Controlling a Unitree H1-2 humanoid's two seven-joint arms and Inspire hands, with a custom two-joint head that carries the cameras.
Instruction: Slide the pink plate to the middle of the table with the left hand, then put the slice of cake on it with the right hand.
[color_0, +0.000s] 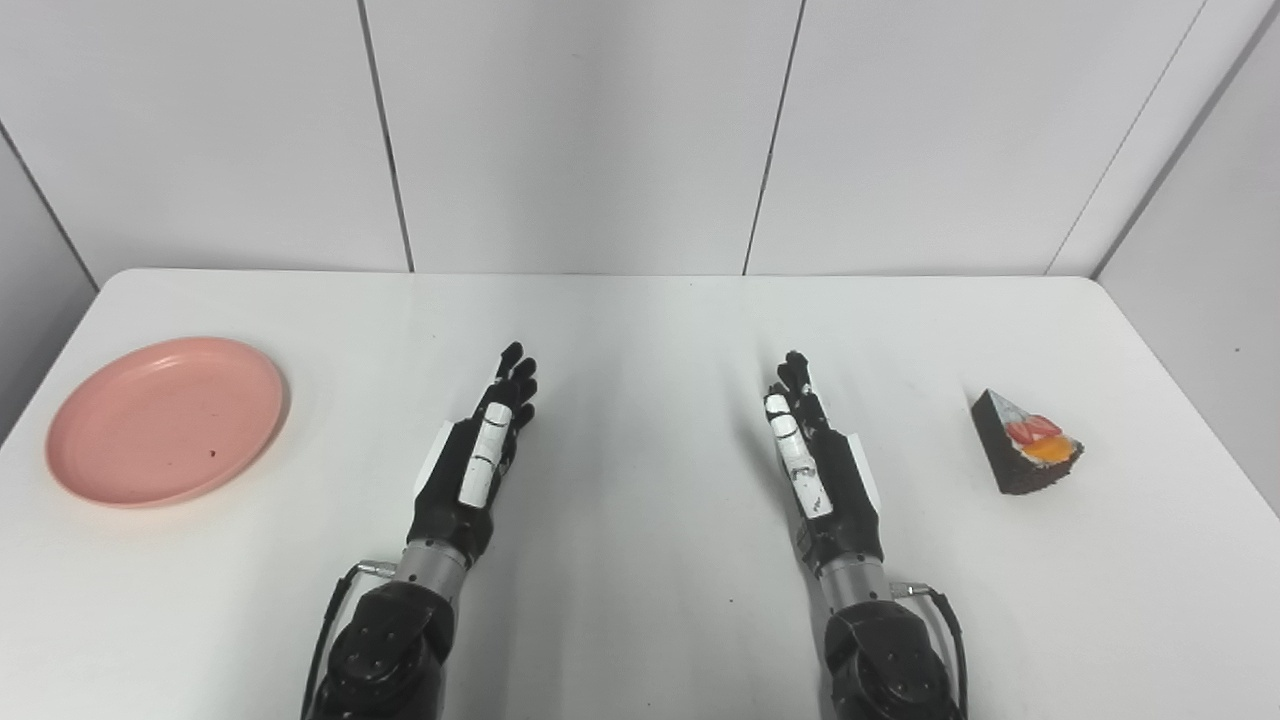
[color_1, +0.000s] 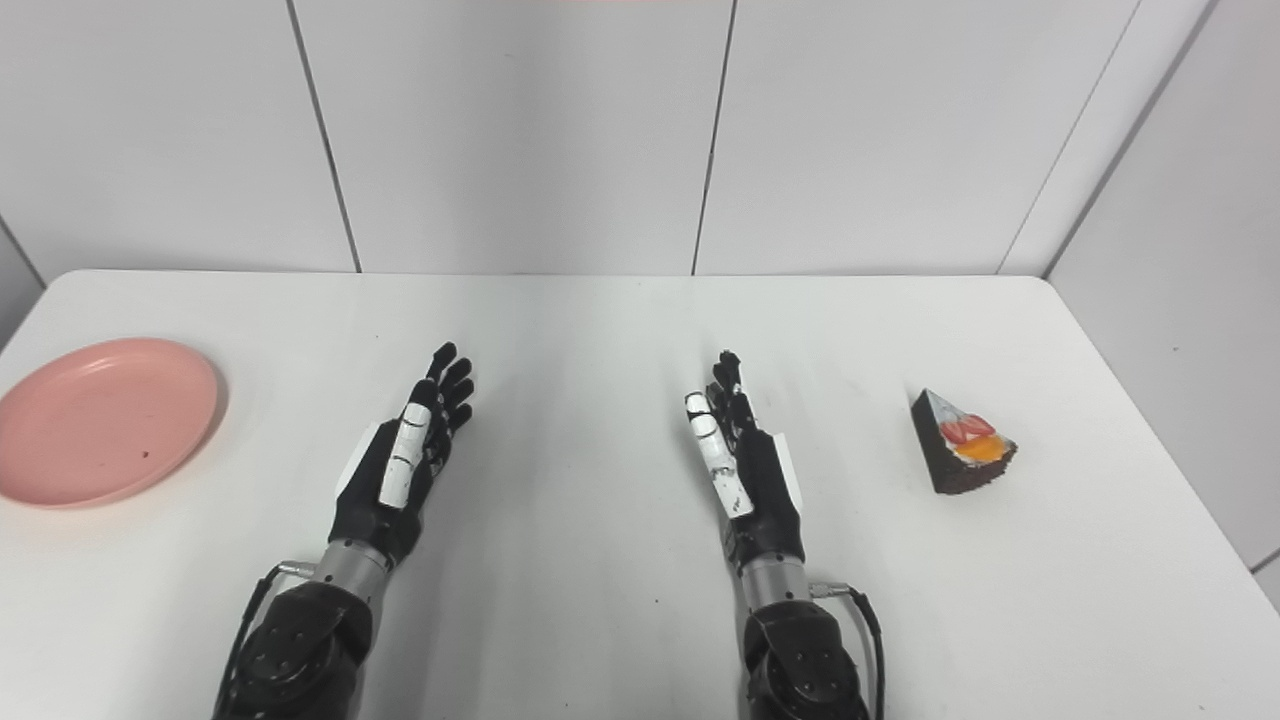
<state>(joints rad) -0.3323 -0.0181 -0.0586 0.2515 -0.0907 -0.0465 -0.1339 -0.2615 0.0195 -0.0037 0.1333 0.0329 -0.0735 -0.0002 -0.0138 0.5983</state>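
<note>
The pink plate (color_0: 165, 420) lies flat and empty near the table's left edge. The slice of cake (color_0: 1023, 443), dark with white cream and red and orange fruit on top, sits on the table at the right. My left hand (color_0: 483, 450) is open, fingers straight and pointing away, resting left of the table's middle, well to the right of the plate. My right hand (color_0: 812, 458) is open in the same pose, right of the middle, to the left of the cake. Neither hand holds anything.
The white table (color_0: 640, 320) ends at a white panelled wall at the back and a side wall at the right. The stretch of table between the two hands is bare.
</note>
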